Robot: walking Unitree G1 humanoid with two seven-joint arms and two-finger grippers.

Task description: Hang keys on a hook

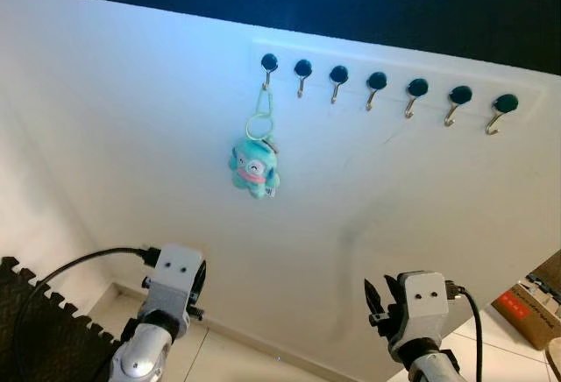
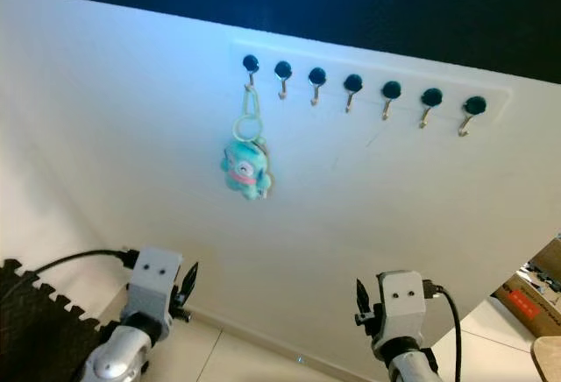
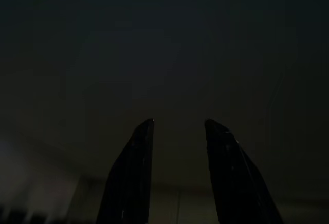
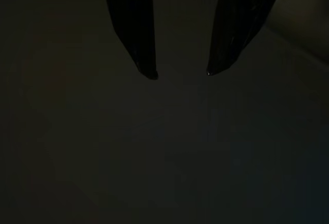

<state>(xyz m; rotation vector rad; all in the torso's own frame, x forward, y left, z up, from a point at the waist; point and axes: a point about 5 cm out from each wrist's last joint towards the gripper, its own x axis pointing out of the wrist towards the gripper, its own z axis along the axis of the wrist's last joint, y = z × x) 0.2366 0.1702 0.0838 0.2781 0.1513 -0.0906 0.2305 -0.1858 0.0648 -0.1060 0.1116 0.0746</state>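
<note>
White wall takes up most of the head views, tilted in the frame, with a dark band above its upper edge and pale floor tiles along its foot. At the far left, low down, lies a black foam mat with a toothed, puzzle-style edge, and a black cable arcs over it to the left arm's silver wrist. The left gripper hangs low in front of the wall, near the skirting; its wrist view is very dark, yet two black fingers can be made out standing apart with a clear gap between them and nothing held. Higher on the wall runs a row of hooks, seven of them, each with a dark round cap and a small metal curl beneath, set on a pale strip. On the leftmost hook hang the keys: a plush keychain, a small teal figure with a pink band, dangling from a pale green clip and ring and resting against the wall below the hook, well above both arms. The other six hooks carry nothing. Farther right and low, the right gripper is held before the wall's base; its dark wrist view likewise shows two fingers parted, with nothing between them. At the far right edge, on the floor, sits a cardboard box with red markings.
</note>
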